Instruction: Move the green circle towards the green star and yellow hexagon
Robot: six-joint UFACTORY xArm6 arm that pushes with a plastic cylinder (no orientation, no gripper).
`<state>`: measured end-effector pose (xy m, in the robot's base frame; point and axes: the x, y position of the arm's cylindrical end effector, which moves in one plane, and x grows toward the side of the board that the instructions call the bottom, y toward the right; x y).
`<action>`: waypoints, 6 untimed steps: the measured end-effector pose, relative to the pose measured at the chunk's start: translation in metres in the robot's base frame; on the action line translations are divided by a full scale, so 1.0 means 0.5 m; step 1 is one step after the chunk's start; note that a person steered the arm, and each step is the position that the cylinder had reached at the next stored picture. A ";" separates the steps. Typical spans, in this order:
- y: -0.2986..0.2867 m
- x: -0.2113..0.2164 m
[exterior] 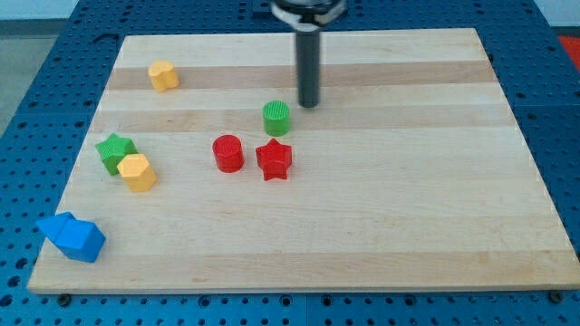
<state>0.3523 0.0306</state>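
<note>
Item: green circle [276,118], a short upright cylinder, upper middle of the wooden board [381,208]. No long axis to speak of; round in plan, so it will take a push from any side.

Tool: my tip [309,104], the lower end of a plain dark rod. There is no pincer on this arm, nothing to open or close, and it has hold of nothing. The tip stands just beside the green circle, to the view's right and slightly towards the view's top, apart from it by a narrow gap.

Key relation: the circle lies to the view's left and a little below the tip; the goal pair lies further the same way. Tip, circle and goal judged to be roughly in line, so a push towards the lower left looks right.

Goal pair: green star [115,151] and yellow hexagon [137,172], touching, near the view's left edge.

In the way: red cylinder [227,153] sits close below-left of the circle, judged likely to be clipped on a steep path. Red star [274,159] directly below the circle.

Elsewhere: a second yellow block [163,76], upper left; blue block [72,237], lower left corner
</note>
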 end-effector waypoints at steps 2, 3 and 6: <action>0.002 0.055; -0.142 0.055; -0.337 0.026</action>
<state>0.3655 -0.1377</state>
